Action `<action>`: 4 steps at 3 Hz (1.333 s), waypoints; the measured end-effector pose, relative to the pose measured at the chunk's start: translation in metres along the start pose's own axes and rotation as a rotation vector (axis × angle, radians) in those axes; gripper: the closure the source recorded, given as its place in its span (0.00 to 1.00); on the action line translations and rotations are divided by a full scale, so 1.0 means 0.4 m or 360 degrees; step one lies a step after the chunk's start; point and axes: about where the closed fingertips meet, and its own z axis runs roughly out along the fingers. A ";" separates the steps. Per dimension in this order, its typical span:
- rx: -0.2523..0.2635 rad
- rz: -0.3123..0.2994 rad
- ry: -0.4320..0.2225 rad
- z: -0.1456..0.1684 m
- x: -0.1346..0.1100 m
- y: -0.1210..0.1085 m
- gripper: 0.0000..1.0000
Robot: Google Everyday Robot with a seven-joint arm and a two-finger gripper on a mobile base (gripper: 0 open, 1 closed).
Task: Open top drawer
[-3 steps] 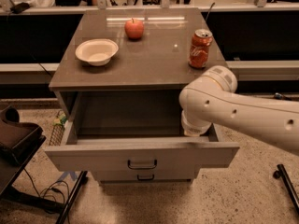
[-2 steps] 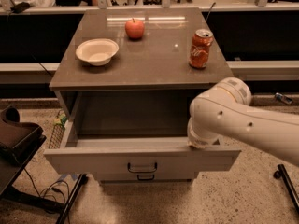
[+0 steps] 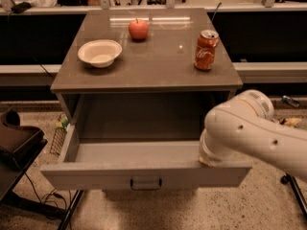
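Note:
The top drawer (image 3: 96,177) of the grey cabinet stands pulled far out. Its plain grey front faces me, with a small bar handle (image 3: 146,182) at centre, and its inside shows bare. My white arm (image 3: 249,133) reaches in from the right. Its end comes down on the drawer's right front corner. My gripper (image 3: 207,161) sits there at the top edge of the drawer front, mostly hidden behind the arm's last link.
On the cabinet top (image 3: 158,66) stand a white bowl (image 3: 100,52), a red apple (image 3: 138,28) and an orange soda can (image 3: 206,50). A dark chair (image 3: 17,143) and cables are at the left. A wheeled stand leg (image 3: 292,186) is at the right.
The drawer has slid further out toward me and now hides the lower drawer's handle. My arm has moved toward me with the drawer's right front corner.

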 end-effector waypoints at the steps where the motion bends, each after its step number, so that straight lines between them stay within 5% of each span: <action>1: -0.0024 0.0011 -0.0002 -0.005 0.008 0.018 1.00; 2: -0.0127 0.0033 -0.0020 -0.026 0.026 0.110 1.00; 4: -0.0199 0.0035 -0.0031 -0.038 0.034 0.161 0.60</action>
